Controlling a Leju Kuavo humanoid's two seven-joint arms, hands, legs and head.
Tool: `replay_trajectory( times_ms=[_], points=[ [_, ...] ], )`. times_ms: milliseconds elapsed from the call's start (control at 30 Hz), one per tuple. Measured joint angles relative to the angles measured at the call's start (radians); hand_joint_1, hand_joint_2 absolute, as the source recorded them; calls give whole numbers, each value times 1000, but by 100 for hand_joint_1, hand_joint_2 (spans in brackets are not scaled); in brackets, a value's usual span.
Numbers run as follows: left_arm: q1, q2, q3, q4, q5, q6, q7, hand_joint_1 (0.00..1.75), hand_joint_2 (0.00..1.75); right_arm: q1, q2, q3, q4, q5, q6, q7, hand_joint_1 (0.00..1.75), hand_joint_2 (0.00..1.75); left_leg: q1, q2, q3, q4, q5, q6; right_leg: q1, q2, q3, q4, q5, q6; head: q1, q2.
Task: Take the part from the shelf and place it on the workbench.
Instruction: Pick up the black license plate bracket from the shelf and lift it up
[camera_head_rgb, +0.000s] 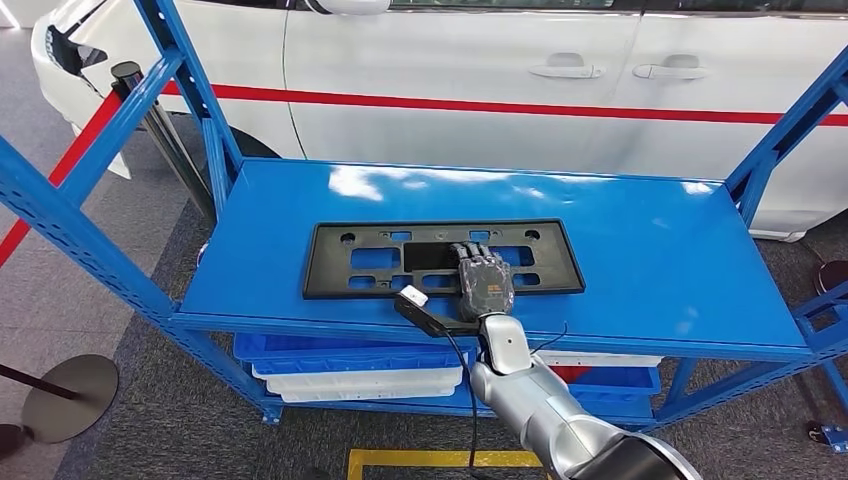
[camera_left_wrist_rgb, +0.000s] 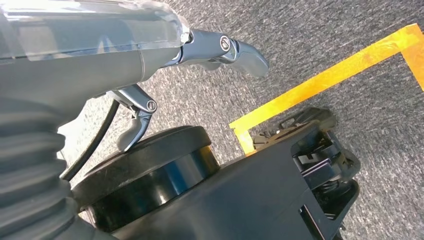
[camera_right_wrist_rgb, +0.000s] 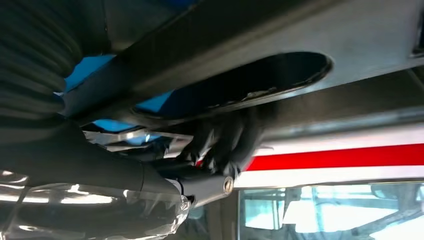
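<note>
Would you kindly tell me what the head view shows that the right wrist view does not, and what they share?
Head view alone: the whole black part lying flat on the blue shelf, the right hand laid on its middle, trays on the tier below, and grey floor with yellow tape. Right wrist view alone: an oval hole in the part seen close, with dark fingers beside it. Both: the part, the right hand, and the white car behind a red barrier belt.

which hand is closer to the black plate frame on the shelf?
Right. The right hand lies on the black plate frame on the blue shelf. The left hand hangs low over the grey carpet, away from it.
</note>
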Motion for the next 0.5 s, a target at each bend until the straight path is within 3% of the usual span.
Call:
replay_trajectory(
  times_ms=[267, 500],
  points=[
    [0, 0, 0, 0, -9, 9, -2, 0, 0, 10, 20, -69, -36, -63, -5, -160, 175, 175, 0, 1, -1, 0, 0, 0, 0, 0, -1, 0, 0, 0, 0, 0],
    [0, 0, 0, 0, -18, 12, 1, 0, 0, 27, 73, -179, -194, -172, -5, -373, 175, 175, 0, 1, -3, 0, 0, 0, 0, 0, -2, 1, 0, 0, 0, 0]
  ],
)
